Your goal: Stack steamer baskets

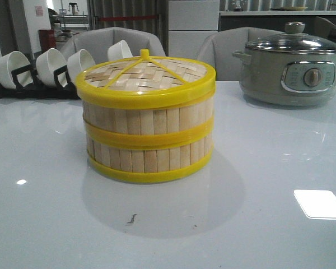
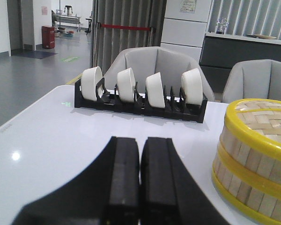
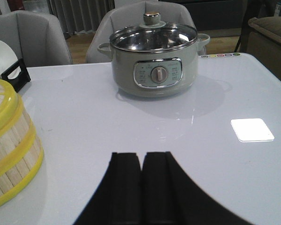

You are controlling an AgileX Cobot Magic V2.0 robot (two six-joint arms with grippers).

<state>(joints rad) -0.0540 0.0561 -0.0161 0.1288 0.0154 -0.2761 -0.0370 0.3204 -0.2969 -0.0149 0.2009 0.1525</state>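
Two steamer baskets stand one on the other in the middle of the white table, the upper basket (image 1: pixel 148 115) resting on the lower basket (image 1: pixel 148 157). A woven bamboo lid (image 1: pixel 145 75) with a yellow rim covers the top one. The stack also shows in the left wrist view as steamer baskets (image 2: pixel 253 161) and in the right wrist view as steamer baskets (image 3: pixel 9 150). My left gripper (image 2: pixel 140 145) is shut and empty, off to the stack's left. My right gripper (image 3: pixel 141 159) is shut and empty, off to its right. Neither gripper appears in the front view.
A grey-green electric pot (image 1: pixel 291 67) with a glass lid sits at the back right. A black rack of white bowls (image 1: pixel 39 73) runs along the back left. Grey chairs (image 1: pixel 112 42) stand behind the table's far edge.
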